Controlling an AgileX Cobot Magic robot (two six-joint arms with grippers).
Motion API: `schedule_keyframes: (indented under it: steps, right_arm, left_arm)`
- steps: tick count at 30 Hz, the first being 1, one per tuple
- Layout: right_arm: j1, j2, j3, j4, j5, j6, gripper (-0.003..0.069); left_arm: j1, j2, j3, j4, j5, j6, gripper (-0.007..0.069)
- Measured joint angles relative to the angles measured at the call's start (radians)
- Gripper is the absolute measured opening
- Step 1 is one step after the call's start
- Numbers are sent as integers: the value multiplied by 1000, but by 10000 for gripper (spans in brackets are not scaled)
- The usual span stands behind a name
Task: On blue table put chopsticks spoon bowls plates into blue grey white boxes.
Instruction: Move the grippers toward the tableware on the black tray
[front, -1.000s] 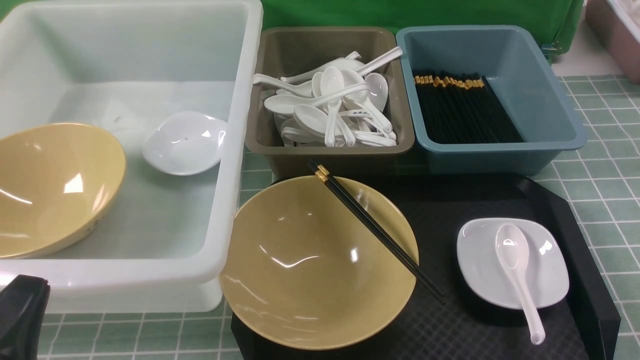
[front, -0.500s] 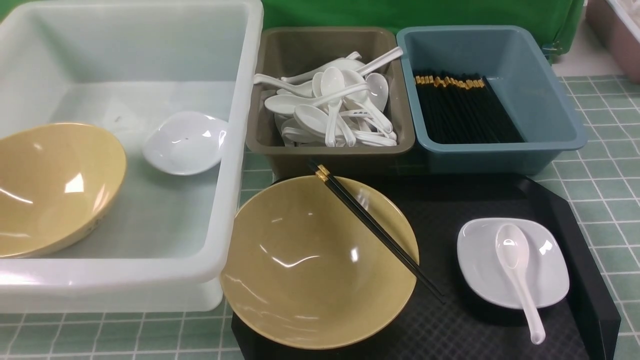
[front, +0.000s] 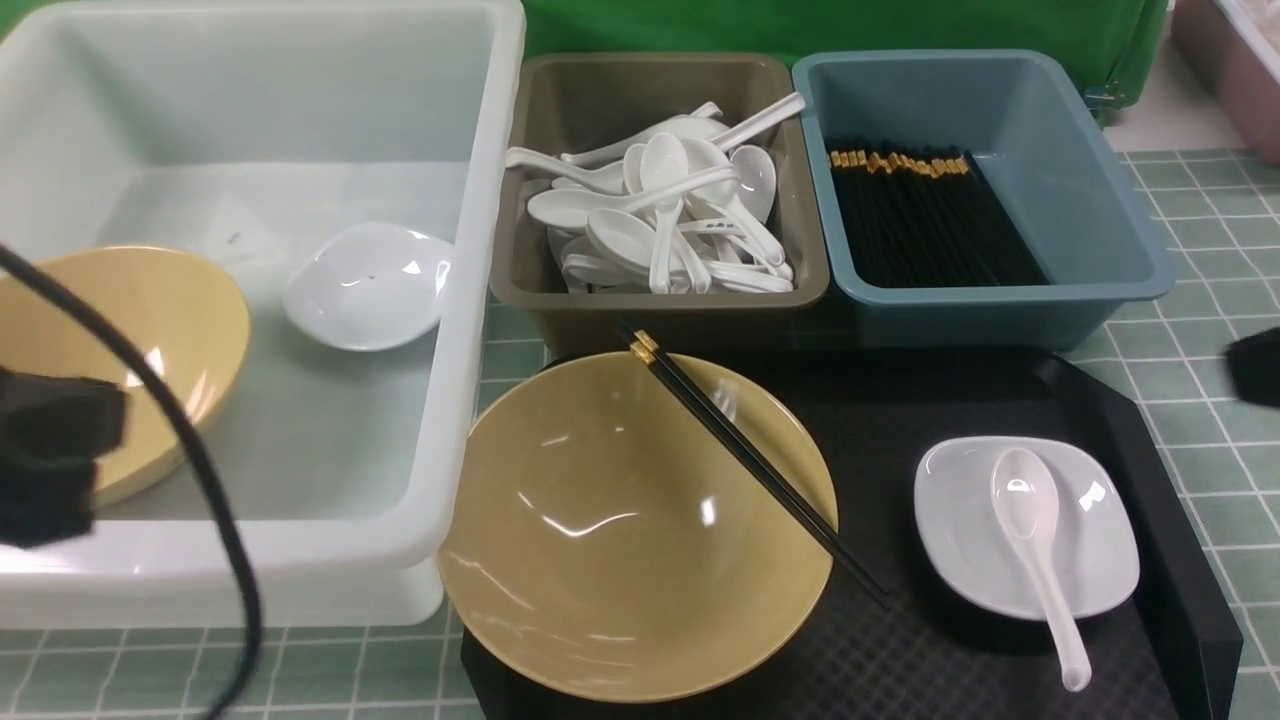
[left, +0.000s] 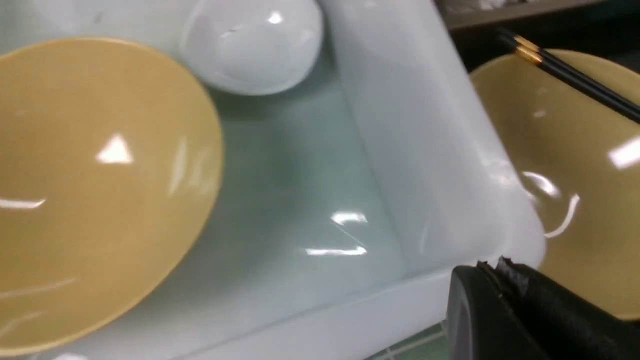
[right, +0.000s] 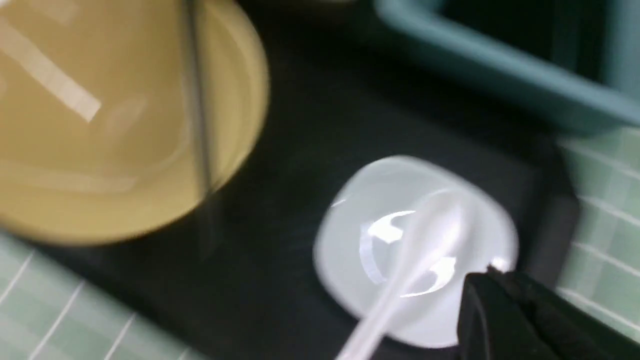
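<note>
Left gripper (left: 492, 267) hangs above the white tub's (front: 480, 300) near-left corner, jaws pressed together, empty; inside lie a yellow bowl (front: 170, 320) and a white plate (front: 365, 285); on the black tray (front: 900, 640), chopsticks (front: 740, 455) cross a second bowl (front: 600, 560); a spoon (front: 1025, 510) rests in a second plate (front: 960, 530); right gripper (right: 487, 274), closed and empty, hovers over the blue table (front: 1180, 420).

Left arm (front: 55, 450) with cable (front: 190, 470), right arm (front: 1256, 366) newly in view.
</note>
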Motion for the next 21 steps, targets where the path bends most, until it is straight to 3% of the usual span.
schedule_keyframes:
  steps: [7,13,17,21]
  right_arm:
    - [246,313,-201,-56,98,-12,38]
    - [359,497,-388,-62,108,-8,54]
    - [404,626,-522,-77,130,24,113]
    - [436,729,-612,-153,177,97,242]
  left_arm:
    - [-234,97,-1,-6,-4,67,1]
    - [-294,125,-1,-6,-9,74,1]
    - [-298,125,-1,13,-10,75,1]
    - [-298,125,-1,27,-10,77,1]
